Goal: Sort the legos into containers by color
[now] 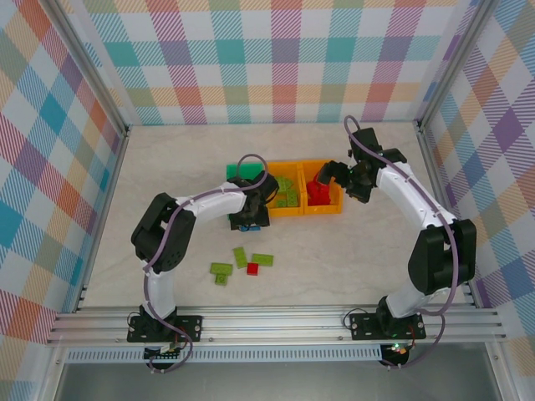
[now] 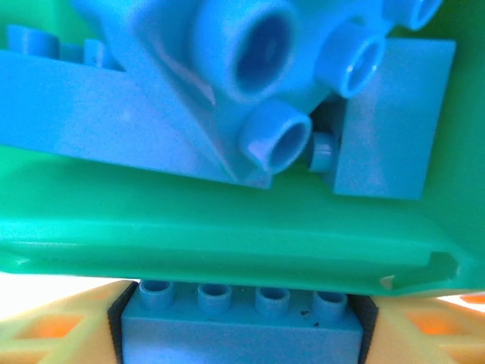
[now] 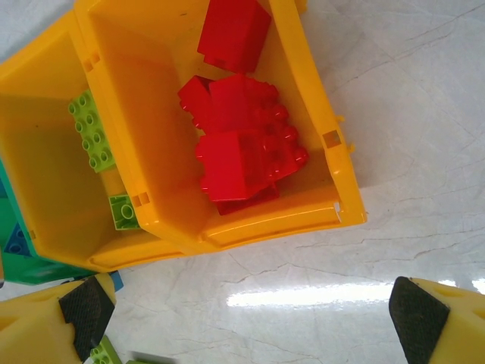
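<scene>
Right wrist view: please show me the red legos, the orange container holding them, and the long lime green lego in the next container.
red legos (image 3: pixel 242 155), right wrist view, middle of the pile.
orange container (image 3: pixel 280 220), right wrist view, near rim.
lime green lego (image 3: pixel 92 133), right wrist view, studded face.

No legible text anywhere, apparently.

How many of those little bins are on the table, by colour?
Green bin: 1
Orange bins: 2 (one with lime bricks, one with red bricks)
Total: 3
</scene>
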Controlling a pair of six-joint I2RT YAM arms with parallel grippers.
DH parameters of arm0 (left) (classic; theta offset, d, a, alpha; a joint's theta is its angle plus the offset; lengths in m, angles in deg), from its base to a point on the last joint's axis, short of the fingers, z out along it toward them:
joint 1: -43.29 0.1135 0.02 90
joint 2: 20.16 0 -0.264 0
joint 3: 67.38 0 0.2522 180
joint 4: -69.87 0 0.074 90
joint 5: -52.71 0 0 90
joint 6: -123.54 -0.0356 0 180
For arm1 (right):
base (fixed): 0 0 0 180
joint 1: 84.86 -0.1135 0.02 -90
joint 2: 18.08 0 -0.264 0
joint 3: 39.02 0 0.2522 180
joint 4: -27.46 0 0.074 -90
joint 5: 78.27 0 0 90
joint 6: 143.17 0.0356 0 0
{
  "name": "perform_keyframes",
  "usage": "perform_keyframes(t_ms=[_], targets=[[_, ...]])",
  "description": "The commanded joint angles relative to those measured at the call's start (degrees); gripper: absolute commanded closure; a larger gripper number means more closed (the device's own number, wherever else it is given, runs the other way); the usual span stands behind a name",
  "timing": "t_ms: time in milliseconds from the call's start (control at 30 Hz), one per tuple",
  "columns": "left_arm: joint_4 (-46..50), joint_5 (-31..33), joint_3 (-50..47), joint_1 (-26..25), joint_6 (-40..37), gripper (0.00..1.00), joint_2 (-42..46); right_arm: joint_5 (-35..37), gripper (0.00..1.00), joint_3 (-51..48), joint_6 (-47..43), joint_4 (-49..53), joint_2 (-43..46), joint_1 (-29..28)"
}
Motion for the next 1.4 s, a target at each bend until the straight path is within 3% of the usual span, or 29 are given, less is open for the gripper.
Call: perform_keyframes(t_ms=[0, 167, 533, 767, 933, 1167, 1300, 1367], targets=[[1.16, 1.16, -0.84, -0.81, 0.76, 0.43, 0.11, -1.83, 0.0, 1.7, -1.2, -0.58, -0.9, 0.37], [1.57, 1.43, -2.4, -0.81, 1.64, 0.5, 3.17, -2.0, 0.0, 1.94, -0.88, -0.9, -1.26, 0.52], [8.28, 7.08, 4.72, -0.28, -0.41, 0.48, 12.12, -3.59, 0.03, 1.06, -0.64, -1.83, -1.44, 0.44], [9.36, 5.82, 14.01, 6.12, -6.94, 0.47, 7.69, -2.4, 0.05, -5.6, -2.3, -3.43, 2.64, -2.87], [8.24, 2.66, 21.29, 10.0, -11.26, 0.44, 2.56, -0.97, 0.05, -12.14, 2.68, -4.06, 5.24, -8.31], [9.52, -2.75, 30.55, 12.69, -14.22, 0.33, -6.89, -0.15, 0.06, -17.94, 18.06, -7.29, 5.95, -17.4], [9.09, -5.05, 30.8, 12.93, -14.33, 0.2, -7.62, 0.51, 0.07, -15.41, 22.77, -6.6, 1.99, -22.85], [8.89, -5.78, 29.84, 12.9, -13.99, 0.08, -6.64, 1.15, 0.07, -13.13, 24.66, -5.8, -0.53, -25.42]])
